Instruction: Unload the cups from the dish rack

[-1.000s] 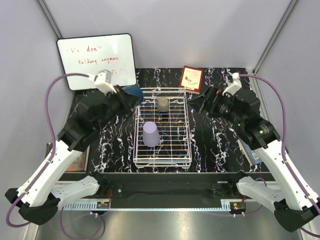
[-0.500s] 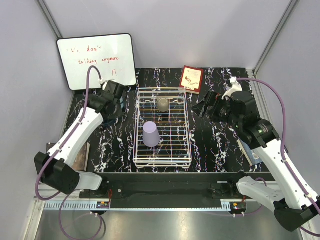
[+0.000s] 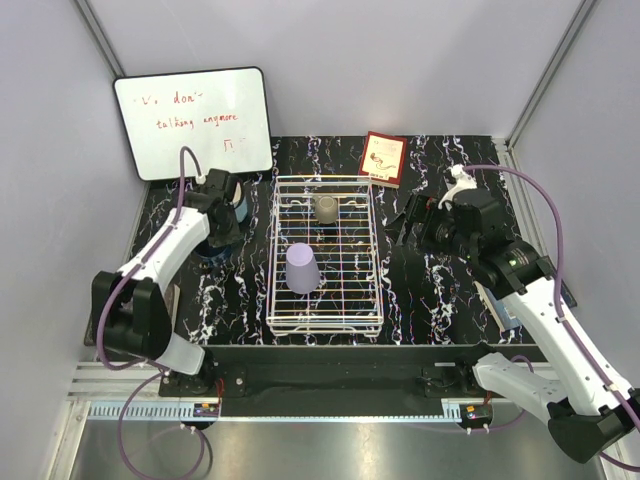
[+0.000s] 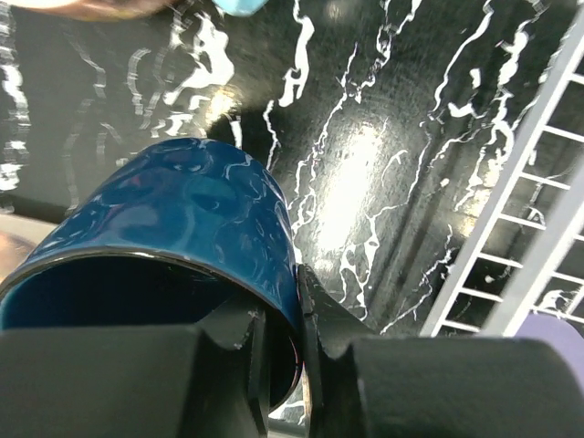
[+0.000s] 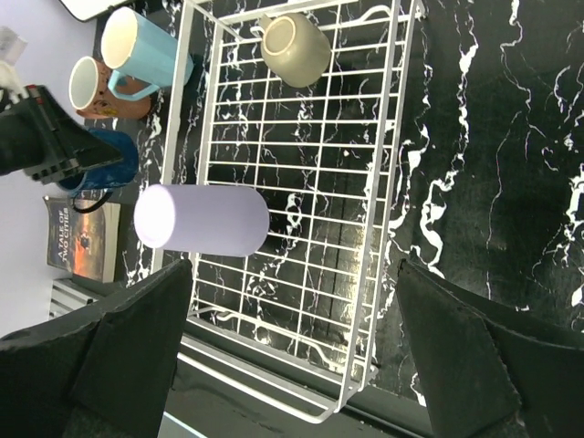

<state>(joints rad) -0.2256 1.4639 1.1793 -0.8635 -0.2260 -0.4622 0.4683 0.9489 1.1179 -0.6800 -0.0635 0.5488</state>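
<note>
Bench: black stone-look bench (image 3: 430, 290) with white veining, carrying everything.
Rack: white wire-grid dish rack (image 3: 350, 290) in the middle of the bench, its long side running away from the arms.
Board: black-framed whiteboard (image 3: 190, 120) with red writing, propped at the far left corner.
Left claw: left claw (image 4: 285, 315) is left of the rack, pinching the rim of the glossy dark blue mug (image 4: 182, 228), one finger inside and one outside; I cannot tell whether the mug rests on the bench.
Right claw: right claw (image 5: 292, 365) hangs to the right of the rack, fingers spread wide, holding nothing.
In rack: lavender handleless tumbler (image 3: 303, 268) in the near half; grey-beige mug (image 3: 326, 208) at the far end.
Out of rack: light blue mug (image 5: 146, 50) and salmon-terracotta mug (image 5: 96, 91) lie side by side on the bench left of the rack, just beyond the dark blue mug.
</note>
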